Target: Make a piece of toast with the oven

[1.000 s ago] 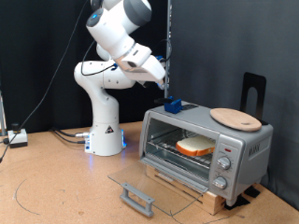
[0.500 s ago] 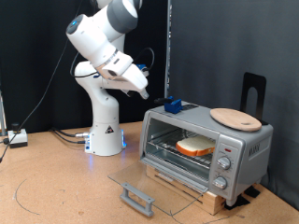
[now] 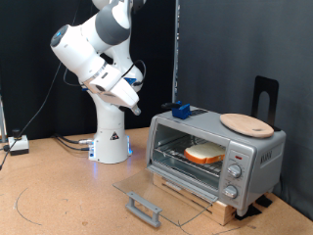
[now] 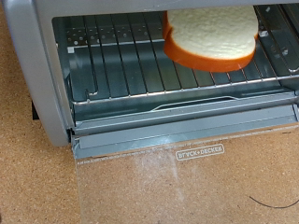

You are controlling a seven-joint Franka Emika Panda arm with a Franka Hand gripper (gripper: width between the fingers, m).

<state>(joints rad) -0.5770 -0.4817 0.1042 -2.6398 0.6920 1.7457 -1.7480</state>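
The piece of toast (image 3: 204, 153) lies flat on the wire rack (image 4: 121, 58) inside the oven (image 3: 215, 154), well below the gripper (image 3: 127, 100) and off toward the exterior view's right. The glass door (image 3: 161, 195) is dropped fully open and lies flat in front of the oven, so the slice looks already loaded and the door not yet shut.

The gripper hangs in the air, raised and well apart from the oven, with nothing seen between its fingers. The fingers are spread fully open, though in the exterior view they are small, and the wrist view shows no fingers at all.

Judging from the scene, careful work here means keeping the arm clear of the open door and its handle (image 3: 143, 208), and leaving the slice seated square on the rack, not overhanging its front edge.

The wrist view cuts off the oven's knobs and the far corner of the slice. The round wooden plate (image 3: 245, 123) rests on the oven's top, beside a small blue object (image 3: 182, 111) too indistinct to name.
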